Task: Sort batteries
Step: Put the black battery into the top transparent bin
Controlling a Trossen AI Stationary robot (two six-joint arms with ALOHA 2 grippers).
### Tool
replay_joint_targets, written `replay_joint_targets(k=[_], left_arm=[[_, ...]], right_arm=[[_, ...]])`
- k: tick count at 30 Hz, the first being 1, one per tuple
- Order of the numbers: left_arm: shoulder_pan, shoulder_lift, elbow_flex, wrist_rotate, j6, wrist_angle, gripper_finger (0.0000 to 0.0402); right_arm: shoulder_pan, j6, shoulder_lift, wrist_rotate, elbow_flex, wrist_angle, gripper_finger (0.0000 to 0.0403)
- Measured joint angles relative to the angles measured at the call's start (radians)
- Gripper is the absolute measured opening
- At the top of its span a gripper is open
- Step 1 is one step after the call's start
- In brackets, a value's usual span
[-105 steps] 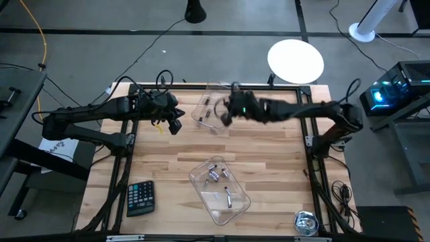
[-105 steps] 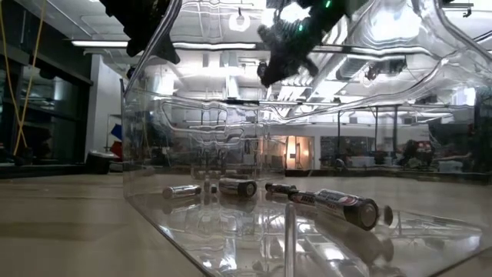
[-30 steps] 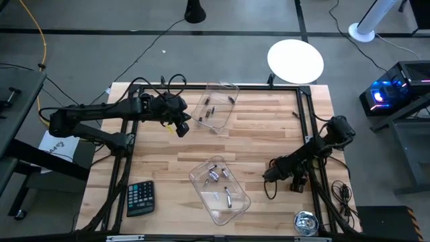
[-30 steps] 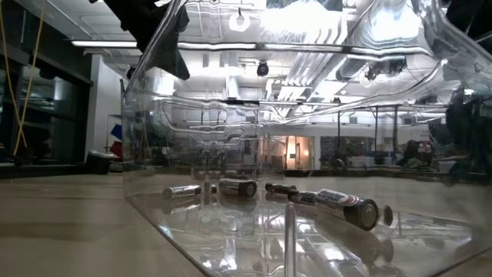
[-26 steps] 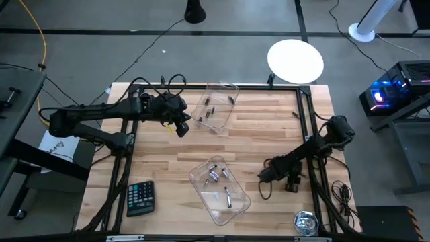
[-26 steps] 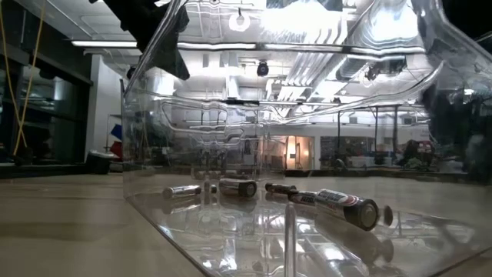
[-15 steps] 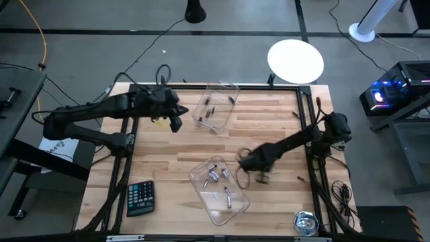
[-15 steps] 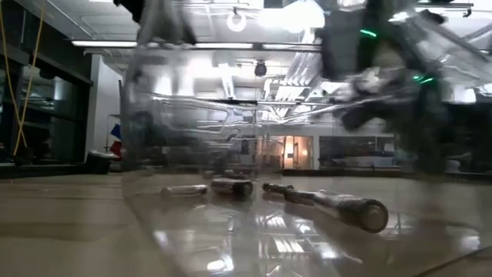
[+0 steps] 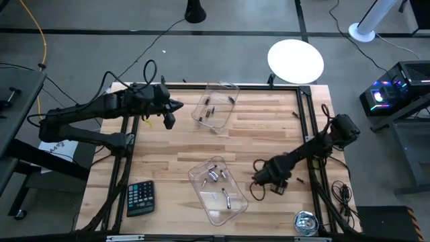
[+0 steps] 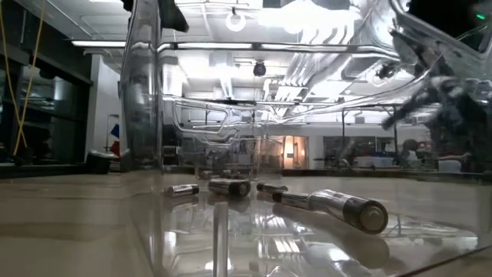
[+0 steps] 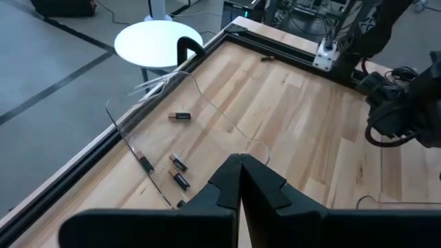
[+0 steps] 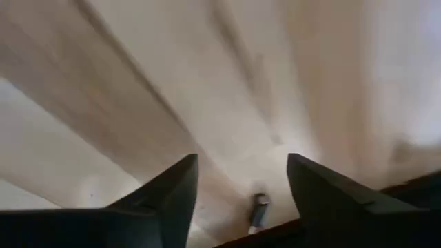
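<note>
At the left part of the table (image 9: pixel 168 151), near the far edge, the left gripper (image 9: pixel 168 121) hangs above the wood beside the far clear tray (image 9: pixel 216 107); in the left wrist view its two fingers (image 11: pixel 258 187) are pressed together with nothing between them. Inside this far tray lie several small batteries (image 11: pixel 180 116). More to the middle, at the near side, the second clear tray (image 9: pixel 218 190) holds other batteries (image 9: pixel 213 174), which in the low view lie on its floor, one large one (image 10: pixel 342 208) in front. To the right of this tray the right gripper (image 9: pixel 265 178) is low over the bare wood, its fingers (image 12: pixel 165 200) spread wide and empty, and one lone battery (image 12: pixel 259 209) lies on the table between them, near the table edge
</note>
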Motion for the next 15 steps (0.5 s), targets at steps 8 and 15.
replay_joint_targets(k=[8, 15], left_arm=[[0.000, 0.000, 0.000, 0.000, -0.001, 0.002, 0.0000], [0.000, 0.001, 0.000, 0.000, -0.002, 0.004, 0.0000]], right_arm=[[0.096, 0.066, -0.012, -0.145, -0.079, -0.014, 0.0240], [0.115, 0.078, -0.085, -0.168, -0.130, -0.036, 0.0241]])
